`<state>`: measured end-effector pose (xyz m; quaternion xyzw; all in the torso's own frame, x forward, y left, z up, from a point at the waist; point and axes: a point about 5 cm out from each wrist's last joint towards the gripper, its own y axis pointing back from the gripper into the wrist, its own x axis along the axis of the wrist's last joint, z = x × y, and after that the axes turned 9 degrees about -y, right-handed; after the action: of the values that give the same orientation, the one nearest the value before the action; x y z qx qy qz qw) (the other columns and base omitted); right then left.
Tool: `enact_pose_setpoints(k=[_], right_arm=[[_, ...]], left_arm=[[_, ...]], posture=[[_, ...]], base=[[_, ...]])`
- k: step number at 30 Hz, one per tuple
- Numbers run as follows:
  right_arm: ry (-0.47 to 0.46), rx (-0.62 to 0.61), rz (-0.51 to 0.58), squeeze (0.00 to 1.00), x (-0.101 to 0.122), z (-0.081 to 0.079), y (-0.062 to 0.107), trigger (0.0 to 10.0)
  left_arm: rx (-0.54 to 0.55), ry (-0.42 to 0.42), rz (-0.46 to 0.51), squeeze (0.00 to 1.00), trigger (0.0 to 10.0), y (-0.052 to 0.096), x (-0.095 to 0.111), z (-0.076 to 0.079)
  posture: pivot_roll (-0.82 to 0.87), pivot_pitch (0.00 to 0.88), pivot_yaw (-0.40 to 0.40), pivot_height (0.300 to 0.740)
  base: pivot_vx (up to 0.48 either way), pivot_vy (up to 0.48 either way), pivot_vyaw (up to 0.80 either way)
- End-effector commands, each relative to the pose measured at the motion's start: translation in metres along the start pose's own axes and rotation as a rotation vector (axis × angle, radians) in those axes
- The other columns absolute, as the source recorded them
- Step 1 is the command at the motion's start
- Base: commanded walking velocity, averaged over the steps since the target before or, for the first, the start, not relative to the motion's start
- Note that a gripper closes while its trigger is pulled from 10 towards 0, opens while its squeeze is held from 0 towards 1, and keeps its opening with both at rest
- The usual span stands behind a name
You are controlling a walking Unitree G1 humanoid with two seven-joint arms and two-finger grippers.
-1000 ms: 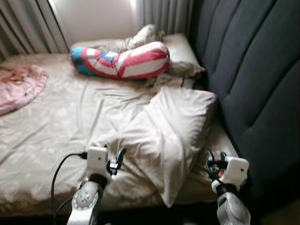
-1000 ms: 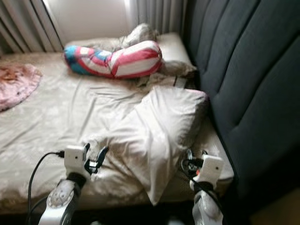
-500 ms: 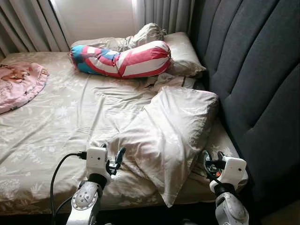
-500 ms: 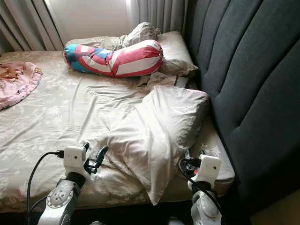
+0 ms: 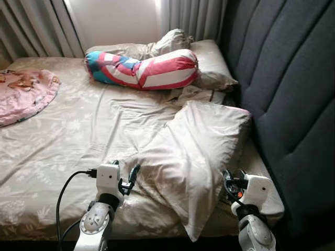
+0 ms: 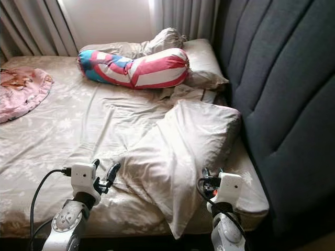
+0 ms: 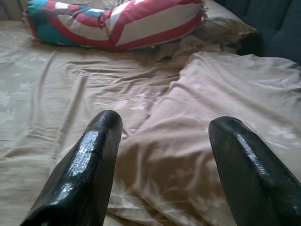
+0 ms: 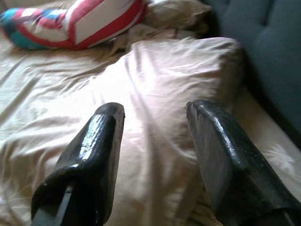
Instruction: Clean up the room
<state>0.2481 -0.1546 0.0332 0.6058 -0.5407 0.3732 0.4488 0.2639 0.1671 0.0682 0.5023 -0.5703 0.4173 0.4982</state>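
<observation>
A large beige pillow (image 5: 193,157) lies askew on the bed (image 5: 63,141), one corner hanging over the near edge. My left gripper (image 5: 125,175) hovers at the pillow's near left corner, open and holding nothing; its fingers (image 7: 89,165) point across the pillow (image 7: 211,141). My right gripper (image 5: 234,183) sits by the pillow's near right edge, also open, with fingers (image 8: 94,146) aimed over the pillow (image 8: 160,94). A red, white and blue bolster (image 5: 144,69) lies across the far side of the bed.
A dark padded headboard (image 5: 293,94) rises along the right. Another beige pillow (image 5: 212,65) and crumpled bedding (image 5: 172,42) sit at the far end by grey curtains (image 5: 42,26). A pink round blanket (image 5: 23,94) lies at the far left.
The camera shifted left and slightly up, so the whole scene slid right; the picture is sharper than a second ago. Both grippers keep their place beside the pillow.
</observation>
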Motion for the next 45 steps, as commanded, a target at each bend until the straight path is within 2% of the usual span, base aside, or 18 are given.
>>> enact_pose_setpoints(k=[1,10,26,38,44,45], right_arm=[[0.003,0.000,-0.025,0.00,-0.004,0.000,0.001,10.0],[0.013,-0.029,0.000,0.00,0.002,0.007,-0.008,10.0],[0.030,-0.010,-0.001,0.00,0.000,0.001,-0.011,10.0],[0.035,-0.044,-0.004,0.00,0.002,0.011,-0.016,10.0],[0.004,-0.086,-0.069,0.02,-0.005,0.019,-0.025,10.0],[-0.008,-0.110,-0.113,1.00,-0.009,0.021,-0.029,10.0]], left_arm=[[0.003,-0.002,-0.001,0.00,10.0,-0.001,0.001,-0.002],[0.002,-0.011,0.007,0.00,10.0,-0.001,0.001,-0.003],[-0.010,-0.026,-0.001,0.00,10.0,-0.003,0.000,-0.001],[-0.002,-0.020,0.004,0.00,10.0,-0.004,0.003,-0.003],[-0.002,-0.025,0.006,0.00,10.0,-0.003,0.004,-0.005],[-0.002,-0.027,0.006,0.00,10.0,-0.003,0.004,-0.006]], posture=[[-0.11,0.006,-0.013,0.660],[-0.10,0.000,-0.010,0.660],[-0.10,0.000,-0.008,0.660],[-0.09,0.000,-0.006,0.660],[-0.08,0.015,0.001,0.660],[-0.07,0.022,0.004,0.660]], base=[[0.000,0.000,0.00],[0.035,0.000,0.00],[0.310,0.000,0.00],[0.000,0.000,0.00],[0.000,0.000,0.00],[0.000,0.000,0.00]])
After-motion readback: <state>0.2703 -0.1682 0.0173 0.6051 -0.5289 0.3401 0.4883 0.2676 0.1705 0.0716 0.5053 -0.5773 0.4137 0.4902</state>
